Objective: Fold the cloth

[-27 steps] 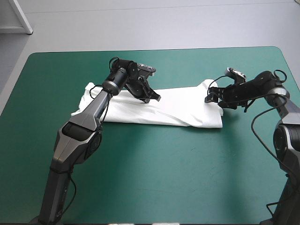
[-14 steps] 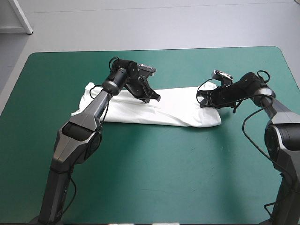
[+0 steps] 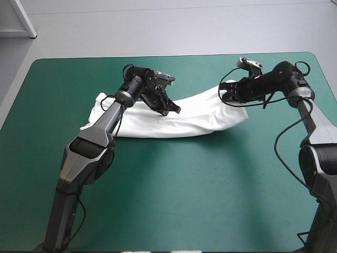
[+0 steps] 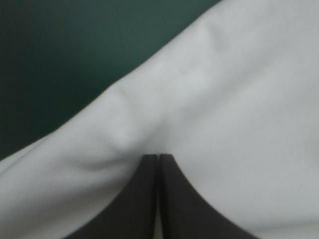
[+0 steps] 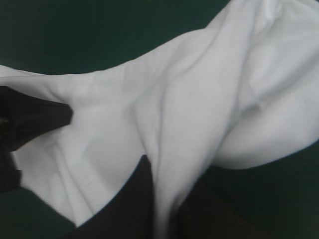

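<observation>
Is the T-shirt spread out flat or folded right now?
Folded into a long band: the right end effector holds one end of the T-shirt raised off the table.

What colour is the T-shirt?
The T-shirt is plain white, no print showing; best in the high view.

The counter [image 3: 174,205] has a teal-green cover, smooth and flat, with rounded corners at its far end. It fills most of what I can see from here. Beyond its far edge there is pale grey floor [image 3: 200,26]. A white piece of furniture [image 3: 16,18] stands just off the far left corner.
</observation>
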